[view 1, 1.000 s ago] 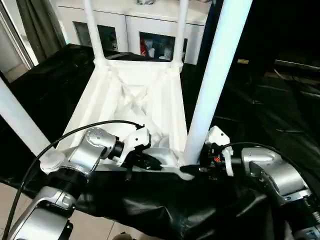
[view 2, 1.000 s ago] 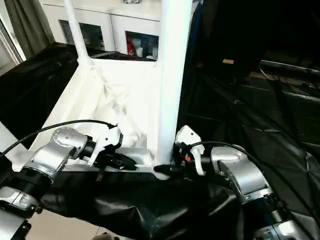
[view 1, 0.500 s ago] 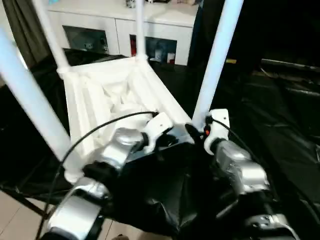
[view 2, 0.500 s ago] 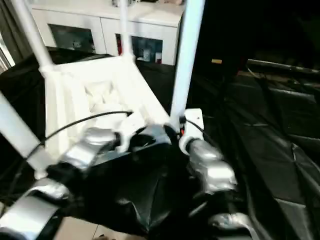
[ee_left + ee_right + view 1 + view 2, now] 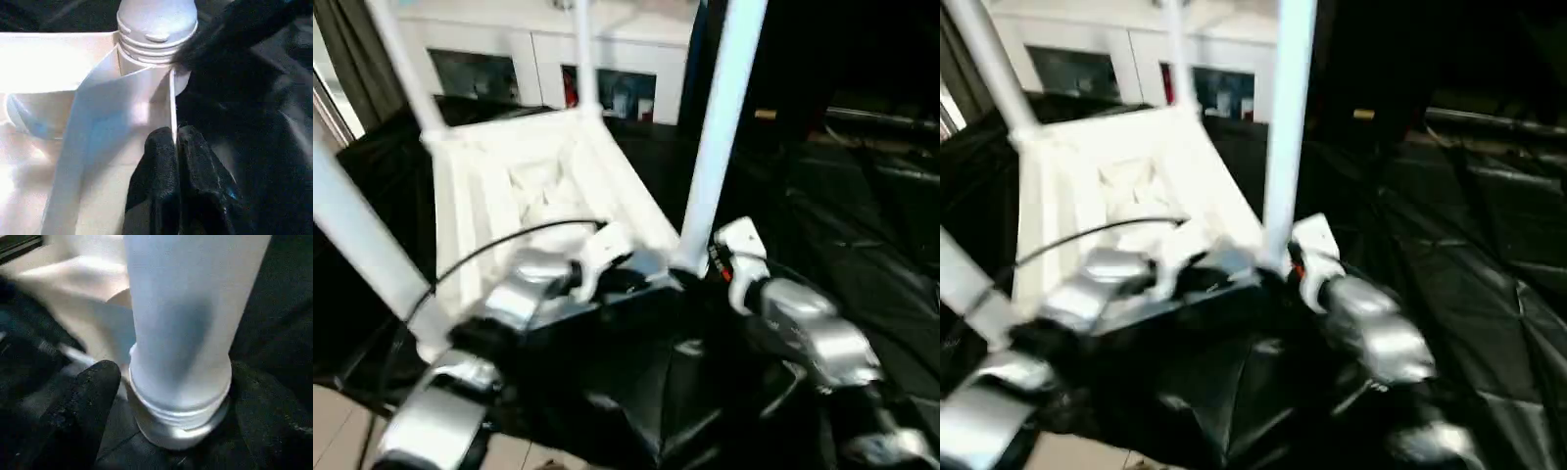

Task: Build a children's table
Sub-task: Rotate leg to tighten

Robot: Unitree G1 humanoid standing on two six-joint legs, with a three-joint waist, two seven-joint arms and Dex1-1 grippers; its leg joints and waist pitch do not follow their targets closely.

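Note:
The children's table top (image 5: 538,181) lies upside down on black cloth, ribbed underside up, with its white legs standing in the corner sockets. My left gripper (image 5: 641,279) is at the near edge. In the left wrist view it (image 5: 175,142) is shut on the thin rim wall, just below a corner socket (image 5: 156,29). My right gripper (image 5: 695,264) is at the foot of the near right leg (image 5: 715,147). In the right wrist view its fingers (image 5: 83,406) stand on either side of that leg (image 5: 181,318), close against its base.
A white glass-door cabinet (image 5: 607,59) stands behind the table. Wrinkled black cloth (image 5: 862,225) spreads to the right and front. The near left leg (image 5: 357,235) rises beside my left arm. Pale floor (image 5: 333,421) shows at the lower left.
The view has shifted. The table top has swung, its far end now further left, while both grippers stay on the near right corner.

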